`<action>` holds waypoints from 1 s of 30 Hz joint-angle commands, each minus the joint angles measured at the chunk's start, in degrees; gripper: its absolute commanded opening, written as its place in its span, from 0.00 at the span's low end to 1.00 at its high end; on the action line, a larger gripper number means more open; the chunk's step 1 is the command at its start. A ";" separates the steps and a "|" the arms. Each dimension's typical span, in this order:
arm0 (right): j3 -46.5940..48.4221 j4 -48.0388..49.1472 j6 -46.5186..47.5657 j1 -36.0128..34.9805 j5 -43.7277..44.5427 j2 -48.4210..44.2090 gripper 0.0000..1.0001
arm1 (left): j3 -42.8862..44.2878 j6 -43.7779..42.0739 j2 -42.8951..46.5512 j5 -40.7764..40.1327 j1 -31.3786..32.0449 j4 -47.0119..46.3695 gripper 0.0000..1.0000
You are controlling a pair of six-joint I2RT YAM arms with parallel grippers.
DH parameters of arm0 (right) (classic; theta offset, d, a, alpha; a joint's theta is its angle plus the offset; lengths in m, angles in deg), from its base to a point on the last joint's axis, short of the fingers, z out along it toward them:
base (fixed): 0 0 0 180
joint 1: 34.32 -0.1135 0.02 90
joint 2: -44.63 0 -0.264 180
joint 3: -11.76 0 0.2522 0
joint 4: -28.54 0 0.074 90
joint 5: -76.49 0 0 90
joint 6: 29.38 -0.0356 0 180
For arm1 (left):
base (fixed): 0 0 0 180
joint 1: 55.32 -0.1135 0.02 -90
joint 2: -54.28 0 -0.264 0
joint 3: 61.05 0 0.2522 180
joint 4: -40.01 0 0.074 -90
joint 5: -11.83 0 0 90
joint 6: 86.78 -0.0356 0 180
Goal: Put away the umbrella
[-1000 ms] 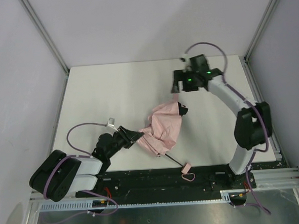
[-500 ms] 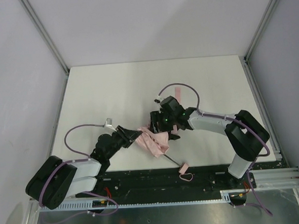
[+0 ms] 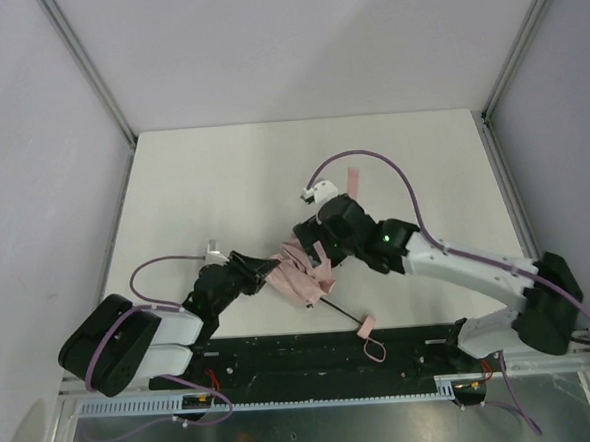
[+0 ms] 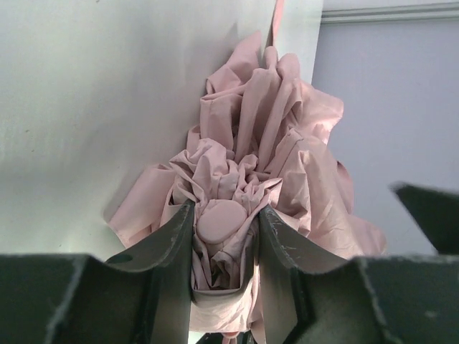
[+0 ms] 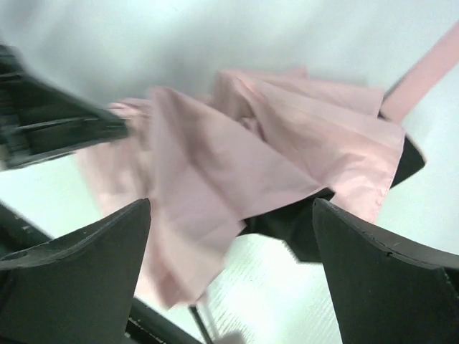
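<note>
Left claw clamps bunched umbrella, anchoring it; right claw gapes wide astride the fabric, gripping nothing.

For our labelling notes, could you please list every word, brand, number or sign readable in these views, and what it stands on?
No readable text in any view.
The umbrella: plain pink fabric, no print or brand tag showing.
The table: plain white, no markings.
The right arm: only a green light; any lettering on either arm is too small to read.
</note>
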 commanded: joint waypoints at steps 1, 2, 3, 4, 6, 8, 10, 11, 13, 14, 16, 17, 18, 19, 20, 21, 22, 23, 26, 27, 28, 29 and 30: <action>3.19 -3.56 8.64 -13.58 13.00 -4.98 0.97 | -4.74 4.02 1.51 -0.67 0.33 6.42 0.00; 3.20 -2.74 9.12 -16.54 13.38 -3.89 0.96 | -3.70 4.26 2.10 -0.30 0.29 9.66 0.00; 3.17 -1.86 9.76 -19.34 14.75 -2.50 0.95 | -3.00 4.38 2.84 -0.03 0.28 13.08 0.00; 3.15 -0.53 10.61 -21.44 15.74 -0.76 0.94 | -1.29 4.49 3.78 0.14 0.27 16.81 0.00; 3.13 1.98 11.57 -23.58 16.62 2.88 0.92 | 1.90 4.70 5.80 -0.29 0.26 27.34 0.00; 2.98 4.34 12.19 -23.42 15.70 7.00 0.90 | 4.54 4.42 7.65 -1.30 0.19 35.42 0.00; 2.83 6.73 13.84 -23.64 15.80 11.10 0.87 | 6.70 4.29 8.97 -1.84 0.00 40.85 0.00; 2.76 7.67 14.71 -23.90 15.65 13.08 0.86 | 7.56 4.27 9.22 -1.90 -0.18 42.95 0.00; 2.36 10.07 15.61 -24.44 14.79 15.61 0.85 | 9.32 4.71 9.31 -1.88 -0.51 46.93 0.00; 1.73 11.63 16.08 -24.65 14.40 16.96 0.85 | 9.97 4.83 9.26 -1.66 -0.70 48.06 0.00; 1.00 14.00 16.59 -24.87 15.49 19.68 0.84 | 10.71 5.86 9.33 -1.03 -0.93 49.33 0.00; 0.88 14.74 16.75 -24.86 17.48 21.10 0.84 | 10.79 6.68 9.35 -0.84 -1.12 49.61 0.00; 0.77 15.37 16.74 -24.82 20.14 22.43 0.82 | 11.01 7.13 9.45 -0.65 -1.31 49.84 0.00; 0.46 16.16 17.09 -24.62 22.52 23.62 0.80 | 11.29 7.44 9.50 -0.56 -1.49 50.26 0.00; 0.08 17.18 17.79 -24.39 24.46 24.65 0.78 | 11.44 7.82 9.62 -0.43 -1.72 50.69 0.00; -0.33 18.21 18.23 -24.05 26.45 25.61 0.75 | 11.51 8.32 9.72 -0.27 -1.92 51.00 0.00; -0.80 19.30 18.66 -23.57 26.91 26.26 0.73 | 11.54 8.78 9.77 -0.02 -2.10 51.19 0.00; -1.12 19.98 19.06 -22.99 26.44 26.76 0.70 | 11.65 9.19 9.92 0.29 -2.33 51.29 0.00; -1.86 21.16 20.10 -21.27 23.61 28.60 0.56 | 12.06 10.12 10.47 0.85 -2.88 51.99 0.00; -2.13 21.39 20.22 -20.65 22.11 29.16 0.45 | 12.13 10.66 10.76 0.98 -3.07 52.22 0.00; -2.40 21.46 20.32 -19.94 20.12 29.62 0.36 | 12.07 11.01 11.12 1.00 -3.29 52.42 0.00; -2.62 21.37 20.28 -19.23 17.73 29.98 0.28 | 12.05 11.23 11.61 0.93 -3.58 52.52 0.00; -3.00 21.45 20.35 -18.44 15.34 30.21 0.21 | 11.99 11.52 12.08 0.76 -3.82 52.57 0.00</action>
